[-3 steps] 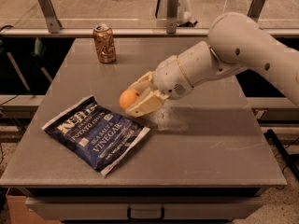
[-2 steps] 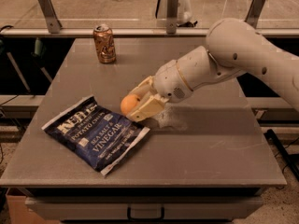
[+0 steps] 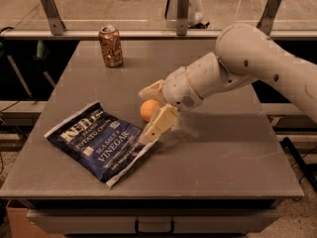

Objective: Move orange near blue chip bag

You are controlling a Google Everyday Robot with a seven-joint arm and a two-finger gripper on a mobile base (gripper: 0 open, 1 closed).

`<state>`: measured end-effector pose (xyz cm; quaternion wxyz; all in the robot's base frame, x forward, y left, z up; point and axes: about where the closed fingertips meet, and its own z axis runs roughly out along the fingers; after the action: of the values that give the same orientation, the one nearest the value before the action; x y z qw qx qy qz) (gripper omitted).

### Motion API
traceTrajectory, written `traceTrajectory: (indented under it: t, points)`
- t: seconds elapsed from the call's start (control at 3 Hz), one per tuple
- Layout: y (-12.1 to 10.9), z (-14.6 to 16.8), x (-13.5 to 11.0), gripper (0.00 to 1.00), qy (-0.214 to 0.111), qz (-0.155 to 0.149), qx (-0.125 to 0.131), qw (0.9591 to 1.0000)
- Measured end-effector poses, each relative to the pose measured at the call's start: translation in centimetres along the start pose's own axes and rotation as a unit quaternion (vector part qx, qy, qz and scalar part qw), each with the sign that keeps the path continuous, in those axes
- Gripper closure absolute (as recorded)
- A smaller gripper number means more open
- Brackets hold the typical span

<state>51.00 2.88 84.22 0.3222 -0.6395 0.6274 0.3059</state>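
Observation:
The orange [image 3: 149, 110] sits low on the grey table [image 3: 228, 152], right beside the upper right edge of the blue chip bag [image 3: 96, 142], which lies flat at the front left. My gripper [image 3: 143, 115] reaches in from the right and is open. One finger [image 3: 151, 90] is just behind the orange, and the other finger [image 3: 158, 125] is in front of it, over the bag's edge. Both fingers stand slightly off the orange.
A brownish drink can [image 3: 111, 46] stands upright at the back left of the table. My white arm [image 3: 247, 63] crosses the right half of the table. A metal railing [image 3: 178, 31] runs behind the table's far edge.
My gripper has barely moved. Its fingers have spread apart, so they no longer clamp the orange.

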Motion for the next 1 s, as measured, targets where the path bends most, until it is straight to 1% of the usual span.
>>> traceTrajectory:
  t: [0.67, 1.0]
  points:
    - [-0.8, -0.5, 0.2, 0.0, 0.0, 0.003, 0.01, 0.9999]
    - [-1.7, -2.1, 0.4, 0.0, -0.014, 0.016, 0.027, 0.9994]
